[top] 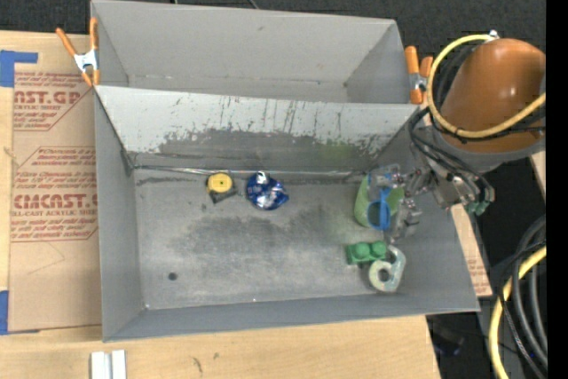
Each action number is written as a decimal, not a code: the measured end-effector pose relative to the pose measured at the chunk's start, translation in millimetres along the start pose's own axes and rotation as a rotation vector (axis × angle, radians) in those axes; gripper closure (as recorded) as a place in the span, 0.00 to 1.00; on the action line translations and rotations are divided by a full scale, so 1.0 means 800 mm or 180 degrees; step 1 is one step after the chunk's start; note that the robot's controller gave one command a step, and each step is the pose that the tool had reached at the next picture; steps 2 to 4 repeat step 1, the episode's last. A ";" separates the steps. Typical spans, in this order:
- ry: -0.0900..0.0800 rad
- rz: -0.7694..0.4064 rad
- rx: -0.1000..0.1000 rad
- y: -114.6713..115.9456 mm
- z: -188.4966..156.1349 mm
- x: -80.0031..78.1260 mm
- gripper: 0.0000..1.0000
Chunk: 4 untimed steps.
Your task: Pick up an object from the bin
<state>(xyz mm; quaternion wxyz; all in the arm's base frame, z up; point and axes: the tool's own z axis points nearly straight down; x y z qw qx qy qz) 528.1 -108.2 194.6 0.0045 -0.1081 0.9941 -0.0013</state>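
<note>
Front right of bin (231,266): pale ring (386,272), small green piece (359,255) against its left side. Just behind - gripper (402,203) low at green-and-blue thing (373,205), right side, probably touching it. Claw open or closed: can't tell, cluttered there. Further back by rear wall - blue-white crumpled thing (265,191), yellow disc (219,183) just beside.

Soft, even light; faint shadows

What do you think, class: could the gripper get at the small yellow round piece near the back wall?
Probably yes: the yellow round piece lies open, with only the blue crumpled thing beside it, apart. The gripper, at the bin's right, must cross bare floor.
</note>
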 end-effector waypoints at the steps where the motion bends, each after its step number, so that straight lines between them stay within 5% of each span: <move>1: 0.0000 -0.0015 -0.0001 0.000 -0.063 -0.017 1.00; 4: 0.0000 -0.0015 -0.0001 0.000 -0.063 -0.017 1.00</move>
